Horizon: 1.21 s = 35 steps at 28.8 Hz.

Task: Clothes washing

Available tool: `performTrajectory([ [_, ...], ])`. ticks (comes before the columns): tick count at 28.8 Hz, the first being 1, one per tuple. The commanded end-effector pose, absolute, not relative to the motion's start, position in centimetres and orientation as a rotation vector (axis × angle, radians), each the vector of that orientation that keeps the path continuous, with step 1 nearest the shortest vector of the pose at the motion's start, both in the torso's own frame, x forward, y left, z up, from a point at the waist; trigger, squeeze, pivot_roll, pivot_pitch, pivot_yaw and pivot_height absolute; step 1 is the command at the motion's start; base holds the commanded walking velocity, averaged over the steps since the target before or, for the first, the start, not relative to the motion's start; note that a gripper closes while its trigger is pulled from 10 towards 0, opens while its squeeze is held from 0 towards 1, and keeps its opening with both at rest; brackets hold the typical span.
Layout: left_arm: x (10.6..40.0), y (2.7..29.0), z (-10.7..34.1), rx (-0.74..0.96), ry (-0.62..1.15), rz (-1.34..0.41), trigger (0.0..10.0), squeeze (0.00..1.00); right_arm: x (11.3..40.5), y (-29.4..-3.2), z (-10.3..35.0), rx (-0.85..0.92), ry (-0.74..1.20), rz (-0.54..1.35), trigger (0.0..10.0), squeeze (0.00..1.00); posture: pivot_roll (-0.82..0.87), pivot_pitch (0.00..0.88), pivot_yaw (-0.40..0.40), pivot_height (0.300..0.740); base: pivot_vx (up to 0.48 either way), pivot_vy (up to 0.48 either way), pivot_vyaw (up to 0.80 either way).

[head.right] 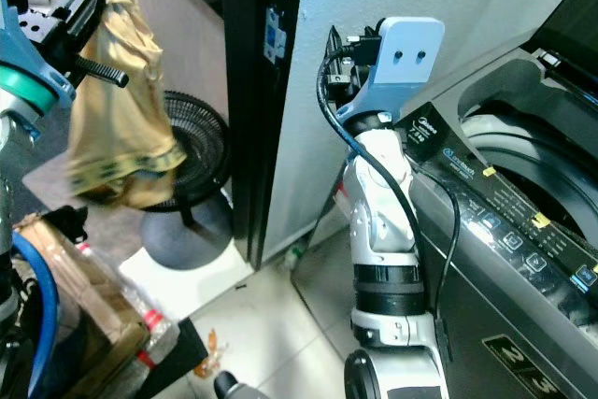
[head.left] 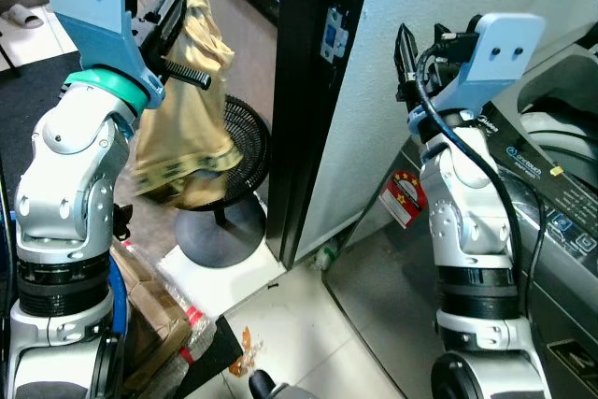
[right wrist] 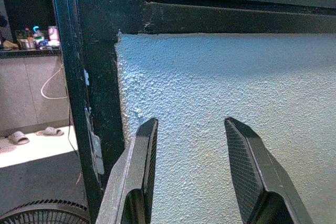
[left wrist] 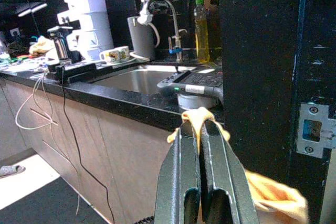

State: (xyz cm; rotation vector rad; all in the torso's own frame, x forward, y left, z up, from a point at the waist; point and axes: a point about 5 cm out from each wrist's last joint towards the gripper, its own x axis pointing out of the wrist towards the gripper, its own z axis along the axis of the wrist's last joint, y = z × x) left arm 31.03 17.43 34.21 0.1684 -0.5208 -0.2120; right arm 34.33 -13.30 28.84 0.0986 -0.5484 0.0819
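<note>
A tan garment [head.left: 184,105] with a dark patterned band hangs in the air at upper left, above a black floor fan. My left gripper [head.left: 171,12] is shut on its top edge; in the left wrist view a fold of the cloth [left wrist: 198,117] pokes out between the closed fingers [left wrist: 181,182]. My right gripper [head.left: 405,53] is raised in front of a textured white wall and stands open, holding nothing, as its wrist view [right wrist: 188,174] confirms. A top-loading washing machine [head.right: 523,221] sits at the right, lid up, with its drum opening [head.right: 537,151] visible.
A black door frame [head.left: 308,91] stands between the garment and the washer. The floor fan [head.left: 224,203] sits on the floor below the garment. A cardboard box with plastic wrapping [head.left: 149,301] lies by my left side. A kitchen counter with a sink [left wrist: 136,80] lies beyond.
</note>
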Motion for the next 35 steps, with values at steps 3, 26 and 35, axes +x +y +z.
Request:
performTrajectory([
  [3,31.04,17.27,33.98,0.171,-0.51,-0.222,10.0,0.0,34.38,-13.45,28.73,0.111,-0.543,0.073,10.0,0.0,0.05,0.05,0.018,0.74,0.0,0.0,-0.8],
  [26,31.11,17.41,33.75,0.175,-0.498,-0.219,10.0,0.0,34.54,-13.39,28.7,0.127,-0.542,0.072,10.0,0.0,0.05,0.055,0.021,0.74,0.0,0.0,-0.72],
  [35,31.11,17.42,33.61,0.174,-0.493,-0.22,10.0,0.0,34.54,-13.32,28.68,0.128,-0.544,0.074,10.0,0.0,0.05,0.056,0.022,0.74,0.0,0.0,-0.8],
])
